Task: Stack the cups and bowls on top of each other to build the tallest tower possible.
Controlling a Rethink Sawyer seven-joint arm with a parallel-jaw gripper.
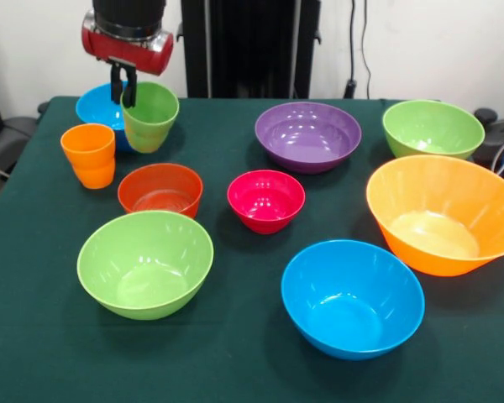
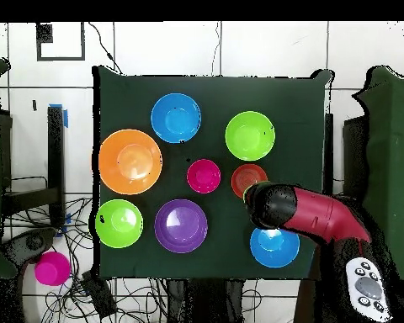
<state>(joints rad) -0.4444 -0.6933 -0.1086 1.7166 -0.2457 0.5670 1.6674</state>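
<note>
My gripper (image 1: 128, 94) is shut on the rim of the light green cup (image 1: 150, 117), which hangs tilted in front of a blue bowl (image 1: 97, 107) at the far left. The orange cup (image 1: 89, 155) stands upright just left of it. The bowls stand apart, mouths up: red-orange (image 1: 160, 190), pink (image 1: 265, 200), lime green (image 1: 145, 263), blue (image 1: 352, 297), large orange (image 1: 442, 213), purple (image 1: 307, 135) and another lime green (image 1: 433, 128). In the overhead view the arm (image 2: 302, 212) hides both cups and covers part of the red-orange bowl (image 2: 246, 177).
The green table (image 1: 252, 369) carries only these pieces. Off the table in the overhead view, a pink bowl (image 2: 52, 267) lies among cables at lower left. My arm's own button panel shows at lower right.
</note>
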